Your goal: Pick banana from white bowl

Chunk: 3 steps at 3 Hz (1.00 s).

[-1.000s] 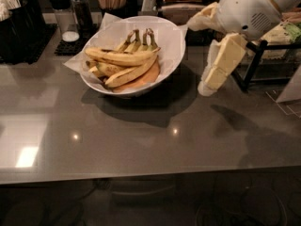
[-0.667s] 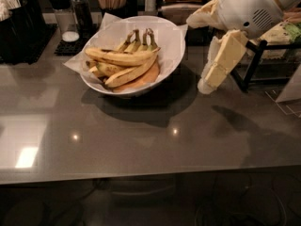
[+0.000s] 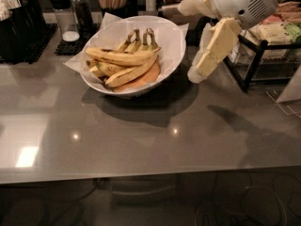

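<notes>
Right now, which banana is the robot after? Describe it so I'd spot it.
On the grey counter stands a wide, paper-lined white bowl, the gripper hanging beside it. The banana lies across the top of the pile: long, single, brown-blotched, unlike the cleaner bananas behind it with upright stems.

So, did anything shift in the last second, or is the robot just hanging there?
The robot's cream pincer edged slightly toward the wide, paper-lined white bowl and a touch upward. It hangs beside the bowl, above the grey counter, and has taken hold of nothing. The long, brown-blotched yellow banana and its neighbours lie in the bowl as before.
</notes>
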Available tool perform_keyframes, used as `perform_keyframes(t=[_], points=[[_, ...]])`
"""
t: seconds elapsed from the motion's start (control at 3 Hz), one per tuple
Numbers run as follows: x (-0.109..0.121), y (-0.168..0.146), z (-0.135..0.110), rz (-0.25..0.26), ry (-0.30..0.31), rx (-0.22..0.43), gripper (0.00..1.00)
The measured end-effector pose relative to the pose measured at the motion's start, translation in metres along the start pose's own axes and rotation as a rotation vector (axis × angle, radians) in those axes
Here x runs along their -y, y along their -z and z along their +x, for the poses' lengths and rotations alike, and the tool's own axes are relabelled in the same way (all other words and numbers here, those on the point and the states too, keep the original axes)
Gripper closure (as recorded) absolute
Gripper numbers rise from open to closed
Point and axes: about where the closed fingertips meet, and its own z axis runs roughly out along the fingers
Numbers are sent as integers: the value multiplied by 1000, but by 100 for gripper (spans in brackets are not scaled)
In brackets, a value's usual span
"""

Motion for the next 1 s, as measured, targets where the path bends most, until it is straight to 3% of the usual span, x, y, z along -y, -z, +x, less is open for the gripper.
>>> perform_keyframes(t=[0.33,0.67,1.0], points=[[11,-10,-43,-36,71,58,0],[13,-11,-53,-35,90,67,0],[48,-56,-44,-16,36,84,0]])
